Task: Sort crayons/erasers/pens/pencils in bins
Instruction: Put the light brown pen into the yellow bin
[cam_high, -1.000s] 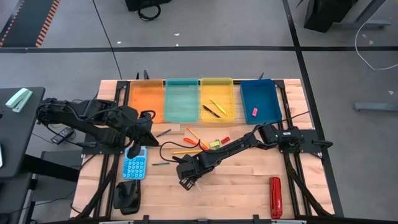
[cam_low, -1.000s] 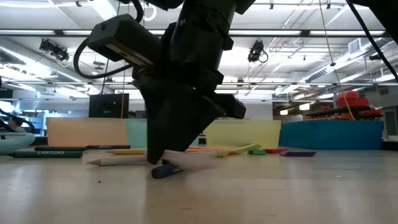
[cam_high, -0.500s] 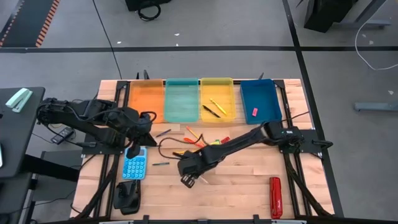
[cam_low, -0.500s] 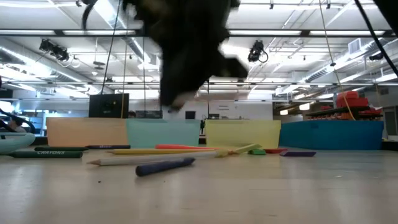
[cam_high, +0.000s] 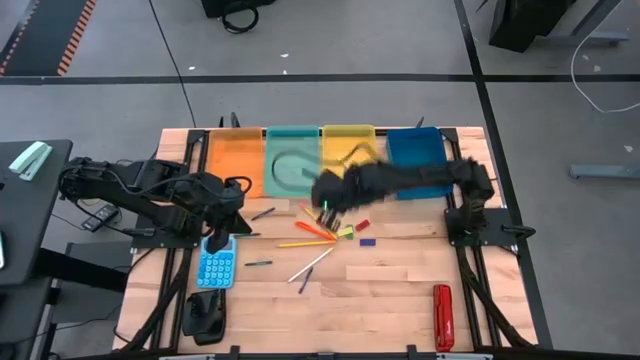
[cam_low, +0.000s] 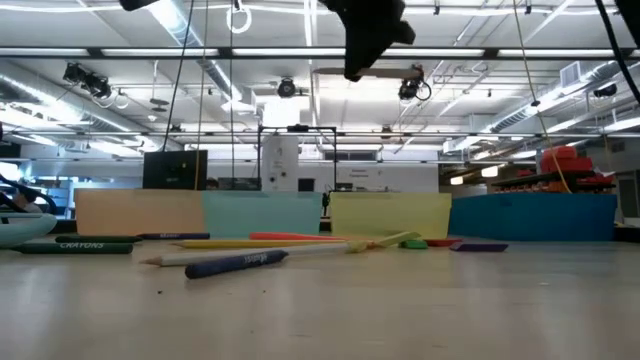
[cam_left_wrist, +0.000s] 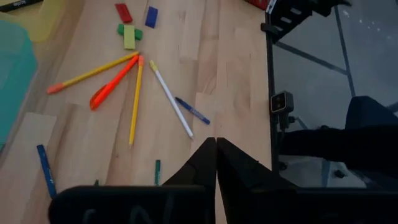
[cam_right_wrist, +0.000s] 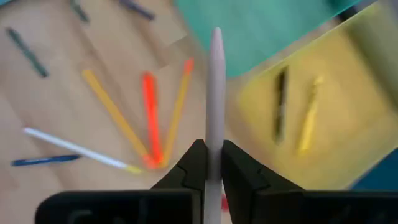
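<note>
The right tool (cam_right_wrist: 208, 163) pinches a pale pencil (cam_right_wrist: 215, 93) mid-shaft, high in front of the bins (cam_high: 348, 150). It looks light, stiff, slick and prone to pivot. The left tool (cam_left_wrist: 216, 163) waits shut, empty, left of the desk (cam_high: 400, 300).

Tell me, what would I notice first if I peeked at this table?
The right gripper is up in the air near the teal bin and yellow bin, pinching a thin pale stick. Below it, pencils and little erasers lie scattered mid-table. A light-blue calculator sits under the left gripper.
</note>
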